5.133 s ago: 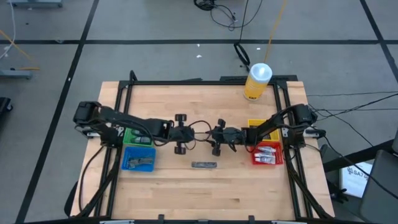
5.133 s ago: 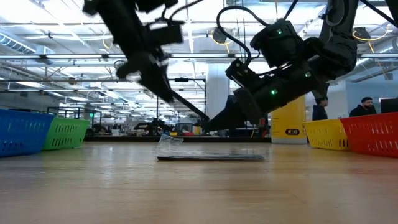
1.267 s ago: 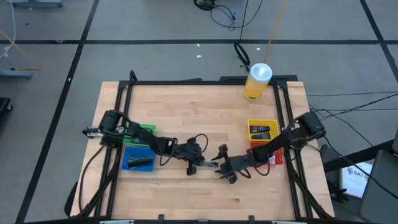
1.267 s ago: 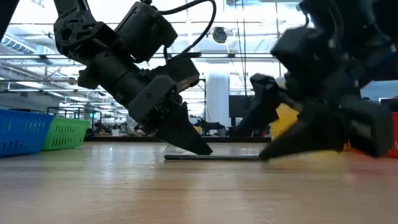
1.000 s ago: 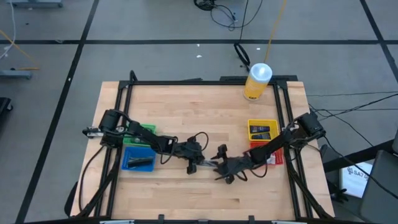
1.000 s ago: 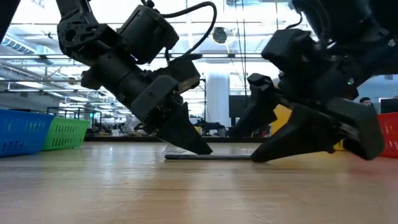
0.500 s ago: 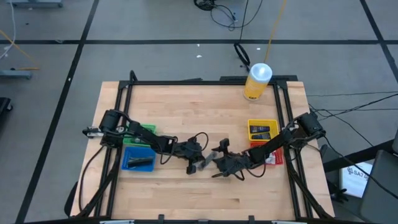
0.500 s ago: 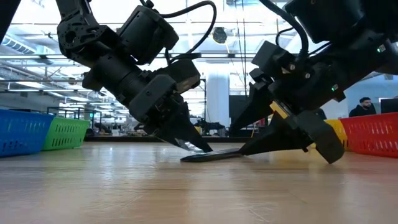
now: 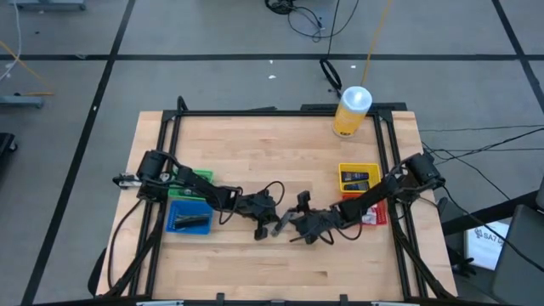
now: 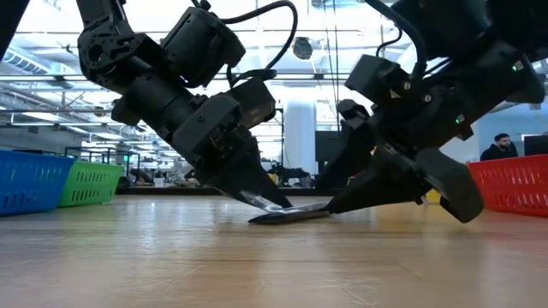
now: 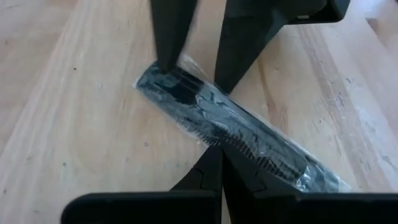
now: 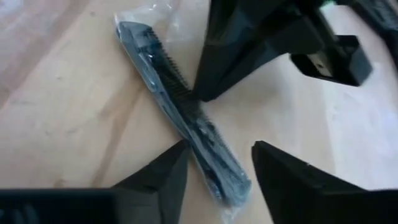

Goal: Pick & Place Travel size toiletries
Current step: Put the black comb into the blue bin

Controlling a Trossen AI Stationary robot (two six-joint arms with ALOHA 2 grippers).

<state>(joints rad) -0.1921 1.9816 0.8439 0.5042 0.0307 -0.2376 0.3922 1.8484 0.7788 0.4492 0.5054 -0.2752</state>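
Wooden table (image 9: 280, 161) under hall lights; left pincer (image 9: 274, 228) together, right pincer (image 9: 291, 223) apart astride comb packet (image 11: 217, 127).

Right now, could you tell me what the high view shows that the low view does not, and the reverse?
Only the high view shows the yellow bottle and the items in the blue bin, yellow bin and red bin. Only the low view shows the comb packet tilted, one end off the wood, and a person behind. Both show the shut left hand and right hand meeting at the packet.
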